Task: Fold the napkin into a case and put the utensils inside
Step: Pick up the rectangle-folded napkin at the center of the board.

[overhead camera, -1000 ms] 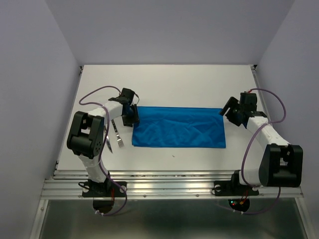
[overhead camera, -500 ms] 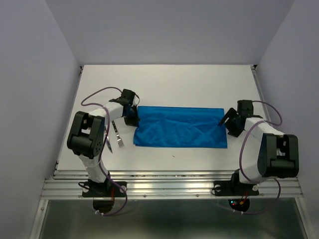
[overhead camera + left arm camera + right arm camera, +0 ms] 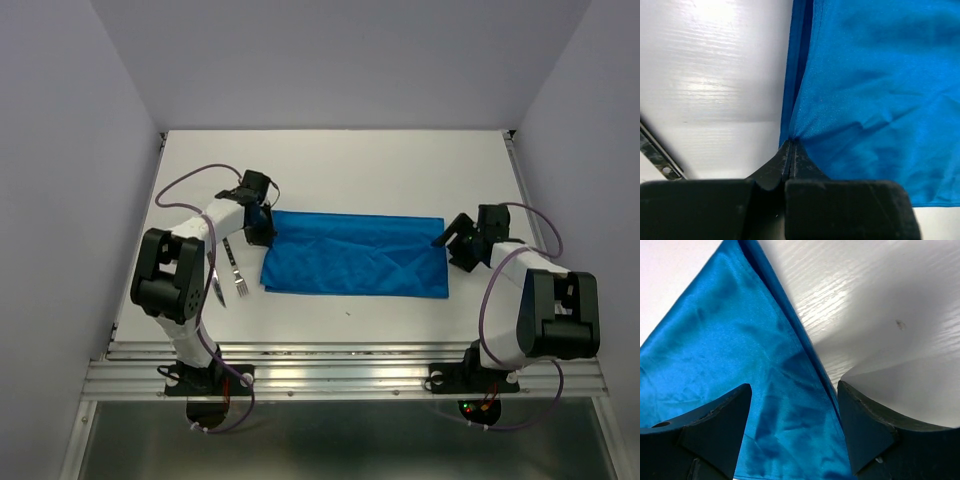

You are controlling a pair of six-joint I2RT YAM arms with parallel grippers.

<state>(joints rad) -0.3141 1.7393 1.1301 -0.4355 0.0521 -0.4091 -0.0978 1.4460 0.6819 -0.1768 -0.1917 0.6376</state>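
The bright blue napkin [image 3: 355, 255] lies flat mid-table as a wide creased rectangle, two layers showing at its side edges; it is not a narrow case. My left gripper [image 3: 262, 228] is shut on the napkin's [image 3: 865, 75] left edge, with cloth pinched at the tips of the left gripper [image 3: 791, 143]. My right gripper [image 3: 449, 241] stands open at the right edge. In the right wrist view the right gripper [image 3: 794, 387] straddles the napkin's [image 3: 720, 340] border just above it. The utensils lie left of the cloth: fork [image 3: 236, 276], knife [image 3: 215, 283].
The white table [image 3: 350, 170] is walled in on the left, right and back. Metal rails [image 3: 340, 375] run along the near edge by the arm bases. The left arm's cable [image 3: 185, 185] loops over the table's left side.
The left gripper has shut on the napkin's left edge and drawn the cloth slightly left. The right gripper has come down and in to the right edge, still open.
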